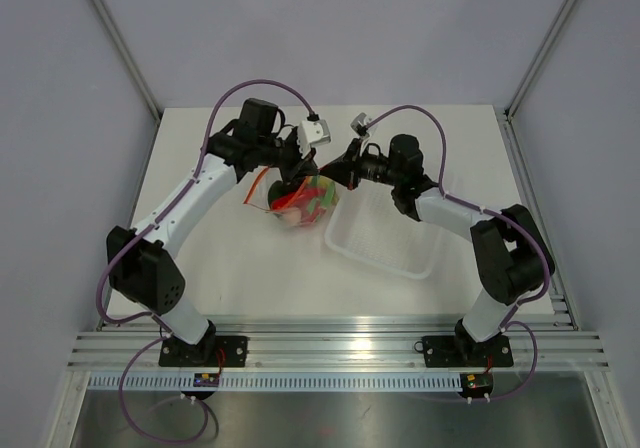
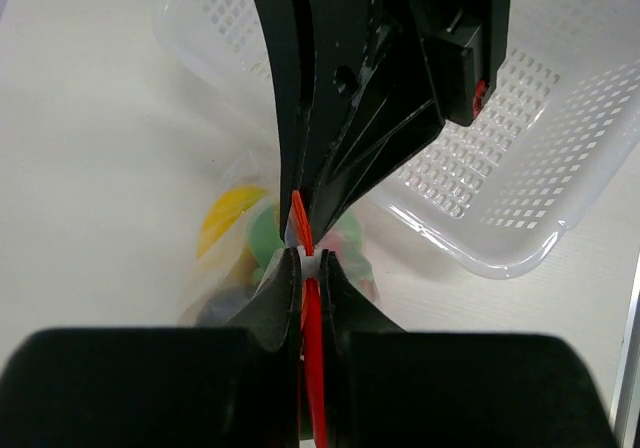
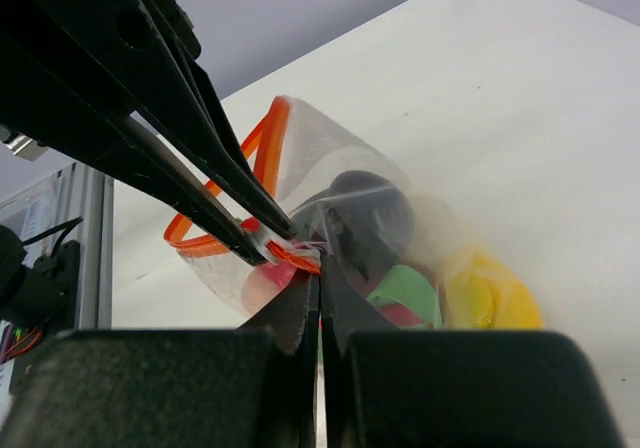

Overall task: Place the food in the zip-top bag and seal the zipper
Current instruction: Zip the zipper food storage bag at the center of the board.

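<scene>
Bare white table (image 1: 222, 260) lies open left of the bag (image 1: 300, 206). The left gripper (image 2: 310, 264) is pinched tight on the zipper (image 3: 262, 153), tip to tip with the right gripper (image 3: 320, 286), which is also clamped on that strip. The bag hangs mid-table holding a banana (image 3: 490, 298), a dark fruit (image 3: 372, 206), and green and red pieces. The tray (image 1: 385, 236) sits just right of it. Grey walls surround the table.

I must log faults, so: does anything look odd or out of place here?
Only the zipper: beside the spot where the left gripper and the right gripper pinch it, it bows open in a loop, leaving the zip-top bag unsealed.
</scene>
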Robot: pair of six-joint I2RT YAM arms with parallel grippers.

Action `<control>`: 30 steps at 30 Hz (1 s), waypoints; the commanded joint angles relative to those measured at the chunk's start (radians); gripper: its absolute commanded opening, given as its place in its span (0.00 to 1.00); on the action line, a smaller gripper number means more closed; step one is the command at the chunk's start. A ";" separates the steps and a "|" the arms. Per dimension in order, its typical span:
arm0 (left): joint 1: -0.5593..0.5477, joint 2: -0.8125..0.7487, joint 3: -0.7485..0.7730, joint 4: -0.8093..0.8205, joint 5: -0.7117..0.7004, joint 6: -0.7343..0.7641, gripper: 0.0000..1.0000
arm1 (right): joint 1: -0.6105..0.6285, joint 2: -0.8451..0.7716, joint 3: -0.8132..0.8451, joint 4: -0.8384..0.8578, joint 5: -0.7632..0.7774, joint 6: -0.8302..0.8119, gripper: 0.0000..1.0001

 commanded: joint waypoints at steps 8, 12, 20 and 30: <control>0.039 -0.071 -0.078 -0.062 -0.111 -0.076 0.00 | -0.012 -0.084 -0.022 0.256 0.264 0.032 0.00; 0.047 -0.099 -0.113 -0.041 -0.181 -0.091 0.00 | -0.012 -0.083 -0.028 0.273 0.290 0.047 0.00; 0.081 -0.194 -0.201 0.023 -0.332 -0.152 0.00 | -0.017 -0.066 -0.032 0.299 0.328 0.079 0.00; 0.133 -0.294 -0.336 0.122 -0.429 -0.201 0.00 | -0.025 -0.044 -0.015 0.304 0.356 0.104 0.00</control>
